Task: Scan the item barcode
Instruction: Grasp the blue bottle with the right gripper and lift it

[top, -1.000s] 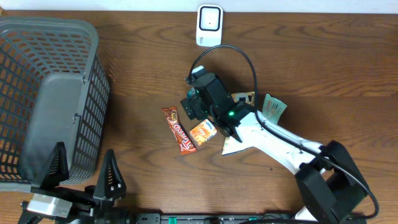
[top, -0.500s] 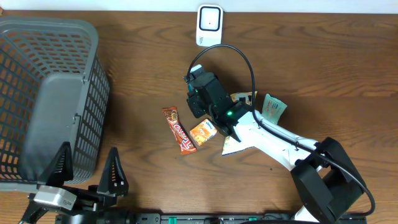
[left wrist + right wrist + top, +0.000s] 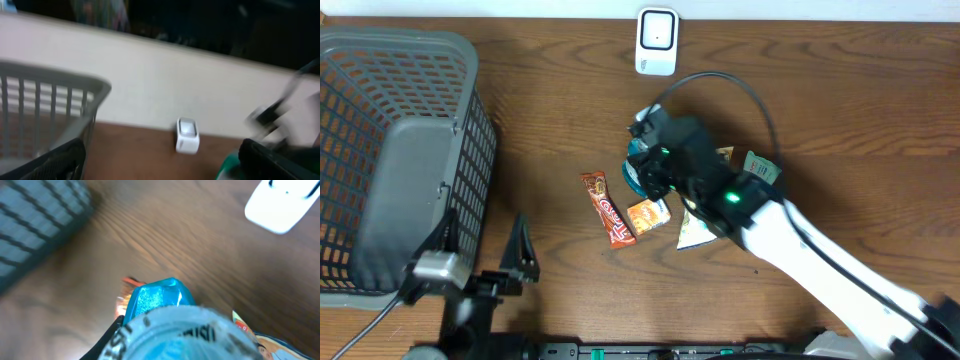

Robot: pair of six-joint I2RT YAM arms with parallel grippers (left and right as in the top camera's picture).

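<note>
Grip on my right tool [image 3: 644, 160] was closed, pinching a teal item [image 3: 634, 170] at its tip. From overhead the item sat just beyond the red candy bar [image 3: 607, 208] and the orange packet [image 3: 647, 213], well short of the white scanner [image 3: 657, 41] at the worktop's [image 3: 550, 120] far edge. My right wrist view was blurred, showing blue foil under a round pale lid; I could not tell whether it touched the wood. My left tool [image 3: 483, 250] stood spread wide beside the grey basket [image 3: 470, 60].
</note>
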